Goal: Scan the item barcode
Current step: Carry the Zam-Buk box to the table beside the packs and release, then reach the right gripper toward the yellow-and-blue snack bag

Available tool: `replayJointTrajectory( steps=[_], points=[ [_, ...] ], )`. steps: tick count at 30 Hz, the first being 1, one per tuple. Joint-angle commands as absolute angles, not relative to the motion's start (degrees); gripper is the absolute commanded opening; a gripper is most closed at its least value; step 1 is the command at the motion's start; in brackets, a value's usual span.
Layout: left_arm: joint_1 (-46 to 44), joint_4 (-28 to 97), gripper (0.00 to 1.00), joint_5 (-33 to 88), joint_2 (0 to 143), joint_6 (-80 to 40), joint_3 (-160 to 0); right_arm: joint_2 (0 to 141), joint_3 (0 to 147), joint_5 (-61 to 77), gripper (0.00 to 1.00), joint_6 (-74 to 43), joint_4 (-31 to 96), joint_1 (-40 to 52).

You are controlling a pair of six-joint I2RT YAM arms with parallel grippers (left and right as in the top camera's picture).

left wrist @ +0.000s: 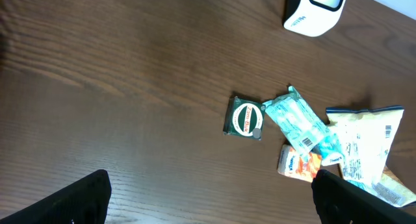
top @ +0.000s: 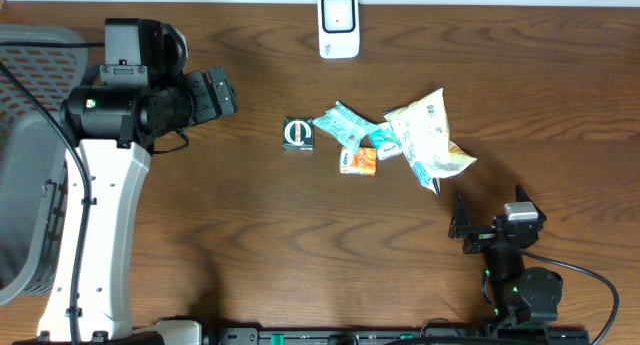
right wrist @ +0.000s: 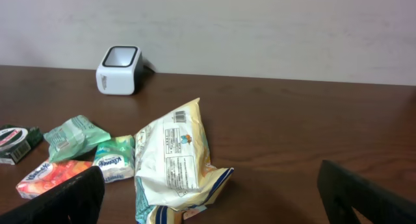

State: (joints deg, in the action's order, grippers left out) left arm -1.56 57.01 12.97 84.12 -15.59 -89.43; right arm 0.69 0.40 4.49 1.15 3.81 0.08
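Lying partly hidden under teal packet (left wrist: 294, 119), orange pouch (left wrist: 294, 167); scanner (left wrist: 316, 11) cropped

A dark wood-grain table (top: 300, 245) fills the overhead view, its far edge meeting a pale, plain wall (right wrist: 260, 29). A grey slatted basket (top: 40, 45) stands at the table's left side, partly cut off by the frame.

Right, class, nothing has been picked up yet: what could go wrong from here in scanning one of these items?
1. The cream bag lies bunched against the tissue pack, so gripping it may drag that pack along.
2. The bag is crumpled, so its barcode may bend away from the scanner and fail to read.
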Motion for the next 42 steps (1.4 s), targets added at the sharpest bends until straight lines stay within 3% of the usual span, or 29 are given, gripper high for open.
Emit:
replayJointTrajectory(
  steps=[1, 15, 18, 21, 26, 29, 37, 42],
  points=[
    [-1.37, 57.21, 0.98, 12.78, 84.25, -15.25, -89.62, 0.43, 0.36, 4.86, 0.99, 1.98, 4.05, 0.47],
    [-1.34, 57.19, 0.98, 12.78, 84.25, -15.22, -89.62, 0.43, 0.36, 5.52, 1.00, 0.14, 3.97, 0.47],
    [-1.37, 57.21, 0.98, 12.78, 84.25, -15.22, -89.62, 0.43, 0.36, 12.34, 0.99, -11.07, 3.53, 0.47],
    [-1.37, 57.19, 0.98, 12.78, 84.25, -15.25, -89.62, 0.43, 0.36, 20.82, 0.99, -30.00, 2.79, 0.47],
    [-1.37, 57.21, 0.98, 12.78, 84.25, -15.25, -89.62, 0.43, 0.36, 20.60, 0.99, -58.22, -1.67, 0.47],
    [-1.37, 57.19, 0.98, 12.78, 84.25, -15.25, -89.62, 0.45, 0.36, 16.40, 0.99, -65.06, -6.79, 0.47],
    [-1.37, 57.21, 0.98, 12.78, 84.25, -15.22, -89.62, 1.96, 1.23, 5.54, 0.99, -65.43, -36.56, 0.47],
    [-1.37, 57.19, 0.98, 12.78, 84.25, -15.22, -89.62, 11.22, 11.51, 4.73, 0.99, -45.54, -36.47, 0.47]
  ],
)
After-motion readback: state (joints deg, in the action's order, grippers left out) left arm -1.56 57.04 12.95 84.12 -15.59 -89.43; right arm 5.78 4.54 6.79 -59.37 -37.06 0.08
